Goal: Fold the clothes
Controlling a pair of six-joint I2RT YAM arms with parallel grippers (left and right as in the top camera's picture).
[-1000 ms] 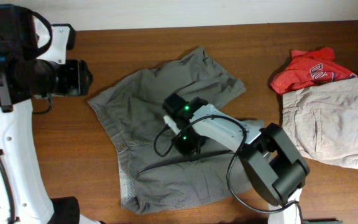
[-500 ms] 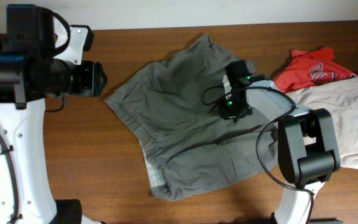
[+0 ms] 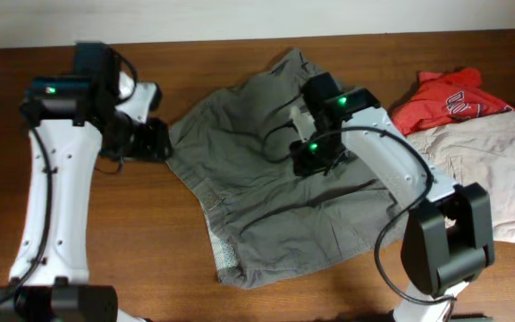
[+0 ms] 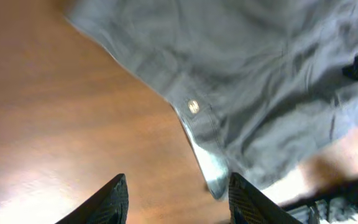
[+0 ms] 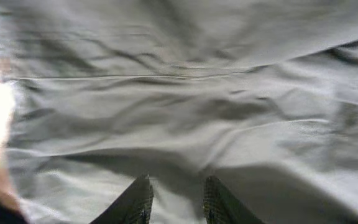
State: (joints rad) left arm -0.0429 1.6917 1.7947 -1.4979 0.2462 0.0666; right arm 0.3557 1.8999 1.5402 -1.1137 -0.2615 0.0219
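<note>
The left gripper (image 3: 155,141) is swinging in toward the shorts (image 3: 266,210) lying mid-way across the table (image 3: 132,250).
Both fingers pairs are standing apart, the right gripper (image 5: 176,190) hovering over mid-cloth; pinching just 1 layer would be risking a bunched fold.

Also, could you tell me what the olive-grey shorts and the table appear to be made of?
The olive-grey shorts look like matte woven cotton, going by soft creases and stitched seams. The table looks like reddish-brown wood or veneer, semi-gloss, with visible grain.
</note>
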